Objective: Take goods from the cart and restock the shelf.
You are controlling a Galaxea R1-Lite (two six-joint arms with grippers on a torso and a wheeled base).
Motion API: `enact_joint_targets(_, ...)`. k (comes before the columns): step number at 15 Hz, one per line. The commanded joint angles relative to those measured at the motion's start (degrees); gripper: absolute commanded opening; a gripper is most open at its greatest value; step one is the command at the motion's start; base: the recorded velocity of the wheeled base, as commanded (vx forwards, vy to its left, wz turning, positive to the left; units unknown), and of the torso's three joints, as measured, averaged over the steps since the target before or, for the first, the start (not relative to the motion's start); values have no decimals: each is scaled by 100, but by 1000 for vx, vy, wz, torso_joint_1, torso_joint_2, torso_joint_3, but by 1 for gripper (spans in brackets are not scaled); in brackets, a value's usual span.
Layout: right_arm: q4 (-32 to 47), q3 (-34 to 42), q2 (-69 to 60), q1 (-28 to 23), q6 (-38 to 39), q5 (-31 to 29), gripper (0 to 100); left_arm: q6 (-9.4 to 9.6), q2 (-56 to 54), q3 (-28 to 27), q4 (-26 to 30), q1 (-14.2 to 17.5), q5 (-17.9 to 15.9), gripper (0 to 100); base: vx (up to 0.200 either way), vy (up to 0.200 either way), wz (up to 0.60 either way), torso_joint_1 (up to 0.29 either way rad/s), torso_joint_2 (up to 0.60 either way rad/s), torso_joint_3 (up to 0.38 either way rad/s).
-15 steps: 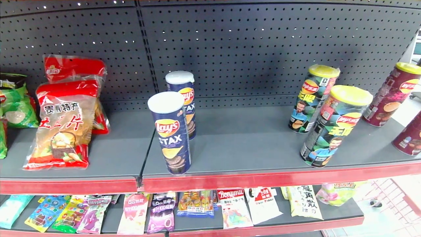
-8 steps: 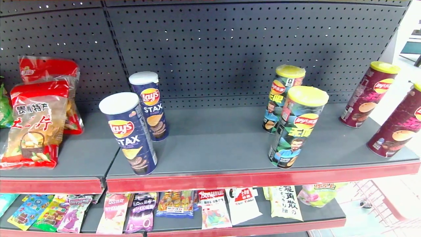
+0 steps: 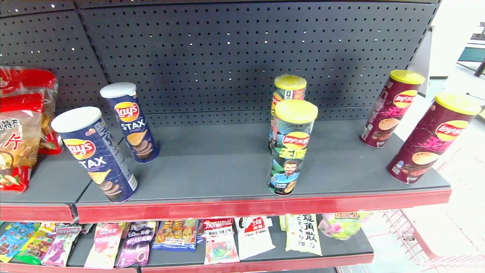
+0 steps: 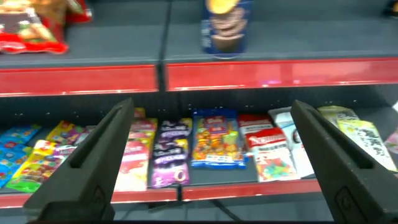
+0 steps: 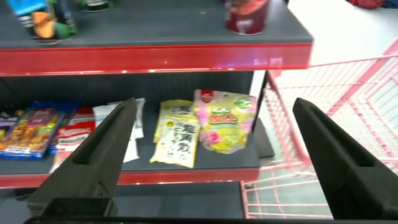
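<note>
In the head view the shelf [image 3: 227,170] runs across mid-frame. Two blue cans stand at centre left, the front one [image 3: 94,153] at the red front edge and the rear one [image 3: 130,121] nearer the pegboard. Two green cans stand right of centre, one [image 3: 291,148] in front of the other [image 3: 288,85]. Two maroon cans stand at the right, one far back [image 3: 392,108] and one [image 3: 432,138] by the edge. Red bags [image 3: 19,125] lean at the far left. Flat packets [image 3: 174,235] line the lower board. The pink wire cart [image 3: 413,242] shows at the lower right corner; I cannot tell what it holds. In the left wrist view the left tool [image 4: 211,107] is spread wide and holds nothing, with the packets between its fingers and a blue can's base at top centre. In the right wrist view the right tool [image 5: 214,102] is likewise spread and bare. A green packet [image 5: 225,121] lies at centre and the cart's bars are at the right.
</note>
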Motion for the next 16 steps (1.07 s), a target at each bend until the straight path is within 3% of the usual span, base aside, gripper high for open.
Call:
enact_joint_targets(1, -1, 0, -2, 2, -2, 1, 100, -1, 0, 1, 0, 5, 0, 100, 0, -200, 0, 7, -2, 2)
enact_joint_targets(16, -1, 0, -2, 2, 7, -8, 100, -1, 0, 1, 0, 5, 0, 100, 27, -13, 0, 0, 0, 2)
